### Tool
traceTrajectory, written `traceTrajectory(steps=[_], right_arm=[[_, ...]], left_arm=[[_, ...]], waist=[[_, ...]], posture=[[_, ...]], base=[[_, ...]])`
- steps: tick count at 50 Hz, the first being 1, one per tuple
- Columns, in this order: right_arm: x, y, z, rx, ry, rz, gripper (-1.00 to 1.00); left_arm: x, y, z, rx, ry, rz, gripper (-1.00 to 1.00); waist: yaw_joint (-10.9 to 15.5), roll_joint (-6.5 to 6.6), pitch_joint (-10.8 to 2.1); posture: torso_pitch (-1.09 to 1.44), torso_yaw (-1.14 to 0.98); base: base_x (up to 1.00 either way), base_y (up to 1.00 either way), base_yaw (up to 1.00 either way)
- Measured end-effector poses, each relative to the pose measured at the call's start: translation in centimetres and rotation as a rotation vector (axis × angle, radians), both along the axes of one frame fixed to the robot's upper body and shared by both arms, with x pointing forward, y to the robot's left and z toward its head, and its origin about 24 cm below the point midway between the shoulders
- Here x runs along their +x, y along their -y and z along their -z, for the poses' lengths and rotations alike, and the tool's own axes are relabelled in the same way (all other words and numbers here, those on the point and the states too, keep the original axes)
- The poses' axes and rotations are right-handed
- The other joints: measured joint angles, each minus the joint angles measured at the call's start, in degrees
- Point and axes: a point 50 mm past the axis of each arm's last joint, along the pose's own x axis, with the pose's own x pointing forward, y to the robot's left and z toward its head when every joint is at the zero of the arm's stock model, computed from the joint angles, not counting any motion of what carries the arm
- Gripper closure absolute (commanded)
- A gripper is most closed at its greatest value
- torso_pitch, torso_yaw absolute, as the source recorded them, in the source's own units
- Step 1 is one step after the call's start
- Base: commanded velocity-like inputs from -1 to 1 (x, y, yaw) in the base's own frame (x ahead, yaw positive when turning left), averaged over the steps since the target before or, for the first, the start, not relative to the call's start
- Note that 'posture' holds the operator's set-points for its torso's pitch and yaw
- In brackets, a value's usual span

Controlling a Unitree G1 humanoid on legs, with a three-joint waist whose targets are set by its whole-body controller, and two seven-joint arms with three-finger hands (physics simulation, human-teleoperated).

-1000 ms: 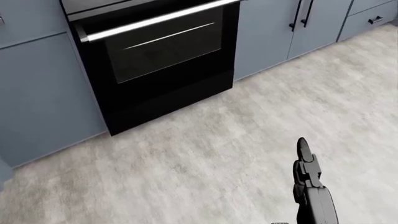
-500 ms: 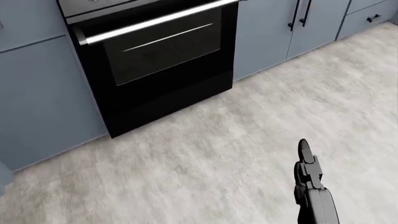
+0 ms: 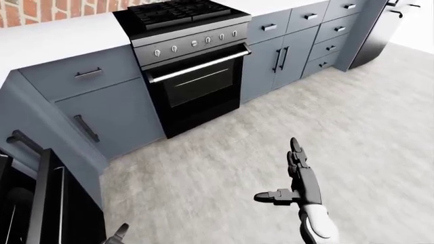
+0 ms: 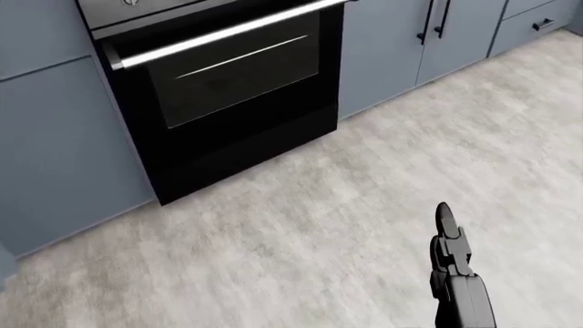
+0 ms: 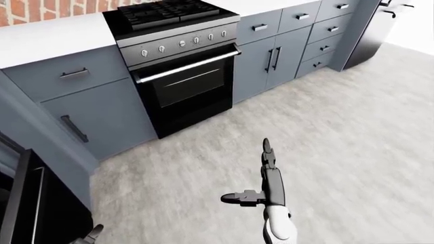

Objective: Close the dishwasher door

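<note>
Left-eye view: dishwasher door (image 3: 47,203) open at lower left, right hand (image 3: 298,180) spread and empty over floor (image 3: 224,152), left hand (image 3: 118,235) barely visible, state indeterminate; head view: oven (image 4: 227,89) only; right-eye view matches.

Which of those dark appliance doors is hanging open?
The dishwasher door at the left-eye view's bottom left stands swung out; the oven door under the stove is shut flush.

floor (image 3: 352,117): pale grey | cabinets (image 3: 102,96): blue-grey | oven (image 3: 193,76): black | wall (image 3: 27,12): red brick
</note>
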Motion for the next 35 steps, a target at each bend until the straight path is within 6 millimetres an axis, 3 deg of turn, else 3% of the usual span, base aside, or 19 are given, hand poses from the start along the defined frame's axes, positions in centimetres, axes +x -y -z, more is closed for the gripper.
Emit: traceTrajectory(steps=[35], right_arm=[[-0.1,0.0,-0.2,-0.004,0.004,0.003,-1.00]], left_arm=[[-1.1,-1.5,-0.3,0.002,0.002,-0.076,-1.00]], waist=[[-0.5,0.54,0.12]], posture=[[0.00,0.00]], base=[[0.00,0.00,0.00]])
